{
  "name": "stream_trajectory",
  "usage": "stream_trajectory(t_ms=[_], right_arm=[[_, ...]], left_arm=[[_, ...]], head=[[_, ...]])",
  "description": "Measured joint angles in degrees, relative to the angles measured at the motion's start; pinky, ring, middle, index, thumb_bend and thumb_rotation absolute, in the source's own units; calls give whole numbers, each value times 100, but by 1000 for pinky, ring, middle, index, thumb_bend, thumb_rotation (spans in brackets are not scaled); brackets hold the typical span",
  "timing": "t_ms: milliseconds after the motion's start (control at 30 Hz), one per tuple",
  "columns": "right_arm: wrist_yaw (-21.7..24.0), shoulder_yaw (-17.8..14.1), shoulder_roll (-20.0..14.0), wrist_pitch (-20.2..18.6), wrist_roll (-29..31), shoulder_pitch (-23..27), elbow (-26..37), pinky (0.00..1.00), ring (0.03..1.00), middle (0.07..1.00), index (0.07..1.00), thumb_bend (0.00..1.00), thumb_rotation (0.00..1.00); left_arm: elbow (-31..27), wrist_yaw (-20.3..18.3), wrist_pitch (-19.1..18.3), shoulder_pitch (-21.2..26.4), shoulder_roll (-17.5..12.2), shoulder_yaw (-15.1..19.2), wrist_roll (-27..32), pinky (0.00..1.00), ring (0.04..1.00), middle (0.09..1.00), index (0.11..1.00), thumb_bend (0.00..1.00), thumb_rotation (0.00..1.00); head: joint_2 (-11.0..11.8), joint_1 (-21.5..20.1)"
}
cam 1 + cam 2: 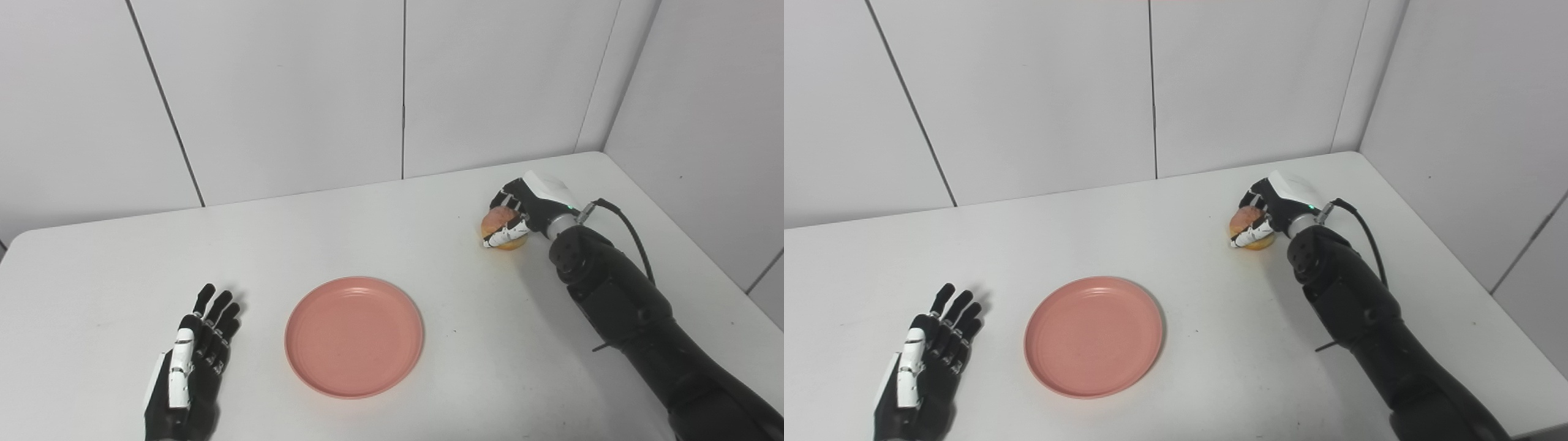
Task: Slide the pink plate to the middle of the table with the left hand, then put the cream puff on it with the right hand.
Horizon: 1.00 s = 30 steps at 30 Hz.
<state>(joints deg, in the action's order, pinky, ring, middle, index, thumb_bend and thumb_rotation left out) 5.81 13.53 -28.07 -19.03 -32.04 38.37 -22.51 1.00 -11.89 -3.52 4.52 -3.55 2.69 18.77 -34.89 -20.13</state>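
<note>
Left eye view gives me the pink plate (354, 336) near the middle of the white table (392, 245), bare. My left hand (190, 361) lies flat at its 9 o'clock, fingers spread, holding nothing, apart from the rim. At the plate's 2 o'clock, well apart, my right hand (520, 211) is wrapped around the cream puff (499, 228), which sits low at the tabletop.
</note>
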Motion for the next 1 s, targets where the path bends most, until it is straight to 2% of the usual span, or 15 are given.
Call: stream_trajectory(t_ms=[67, 233, 433, 500, 600, 767, 1000], right_arm=[[100, -23, -38, -124, -60, -7, 352, 298, 375, 422, 536, 520, 0], [411, -35, -126, -362, -113, -95, 1325, 346, 433, 445, 530, 523, 0], [735, -21, -111, -438, -122, -231, 2087, 354, 433, 447, 535, 521, 0], [818, 18, -84, -460, -196, -247, 2325, 354, 435, 452, 527, 523, 0], [972, 118, 11, -502, -327, -253, 2684, 324, 403, 437, 533, 521, 0], [1180, 306, 315, -502, -433, -333, 3087, 328, 401, 438, 538, 520, 0], [1375, 587, 697, -498, -600, -545, 3335, 319, 389, 434, 543, 519, 0]], left_arm=[[-10, 40, 0, 1, 14, -23, -36, 978, 940, 942, 946, 358, 1000], [-31, 105, 0, -3, 31, -67, -79, 970, 937, 940, 944, 358, 1000], [-89, 200, 0, -33, 93, -133, -224, 960, 933, 934, 936, 368, 1000], [-122, 246, 0, -56, 112, -154, -280, 954, 929, 930, 931, 372, 1000], [-160, 314, -1, -84, 190, -173, -328, 946, 926, 929, 930, 381, 1000], [-176, 395, -1, -85, 282, -280, -534, 942, 922, 924, 926, 387, 1000], [-194, 492, -1, -86, 371, -363, -684, 931, 918, 922, 921, 410, 1000]], head=[[-9, 26], [-35, 149], [-44, 229], [-53, 386], [-70, 465], [-97, 703], [-202, 1116]])
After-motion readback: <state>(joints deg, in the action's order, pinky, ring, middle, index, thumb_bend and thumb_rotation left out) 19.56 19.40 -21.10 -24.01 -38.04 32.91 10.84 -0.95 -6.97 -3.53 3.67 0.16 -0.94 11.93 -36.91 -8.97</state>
